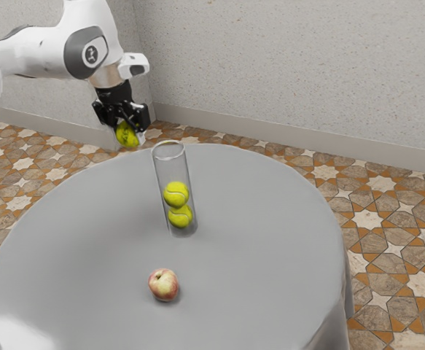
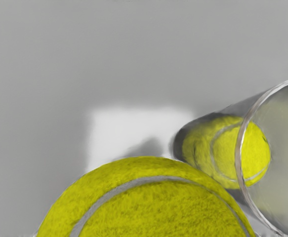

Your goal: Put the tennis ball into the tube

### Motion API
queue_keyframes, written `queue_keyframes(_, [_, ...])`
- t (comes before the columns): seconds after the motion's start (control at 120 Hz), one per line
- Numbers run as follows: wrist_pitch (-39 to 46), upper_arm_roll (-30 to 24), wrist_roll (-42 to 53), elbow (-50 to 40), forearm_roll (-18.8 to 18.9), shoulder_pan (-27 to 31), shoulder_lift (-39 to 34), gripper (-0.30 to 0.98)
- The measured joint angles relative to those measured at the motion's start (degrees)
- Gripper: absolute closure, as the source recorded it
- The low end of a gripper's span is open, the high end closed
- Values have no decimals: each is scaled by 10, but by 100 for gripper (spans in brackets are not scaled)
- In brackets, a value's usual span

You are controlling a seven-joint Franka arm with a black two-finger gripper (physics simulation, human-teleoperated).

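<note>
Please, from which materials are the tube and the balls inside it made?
The tube looks like clear, glossy plastic or perhaps glass: the balls are visible through its wall and its rim shines. The upper ball and the lower ball seem to be fuzzy yellow felt with a smooth pale seam, judging by their matte nap.

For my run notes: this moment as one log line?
gripper: shut on tennis ball; held ball: outside tube; tube: upright, two balls inside; insertion: pending

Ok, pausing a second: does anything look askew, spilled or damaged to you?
Nothing stands out. The clear tube stands upright with two tennis balls stacked inside, the gripper holds another ball, and the apple on the table looks intact. I see no spill or damage.
</note>
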Motion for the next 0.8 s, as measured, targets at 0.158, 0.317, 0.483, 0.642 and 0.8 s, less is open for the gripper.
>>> queue_keyframes(0.158, [-53, -37, -41, 49, 23, -5, 16, 27])
queue_keyframes(0.317, [-80, -57, -79, 78, 30, -19, 35, 27])
queue_keyframes(0.483, [-93, -62, -113, 124, 31, -20, 78, 27])
queue_keyframes(0.642, [-94, -61, -137, 132, 31, -20, 92, 19])
queue_keyframes(0.8, [-77, -59, -155, 124, 28, -20, 80, 9])
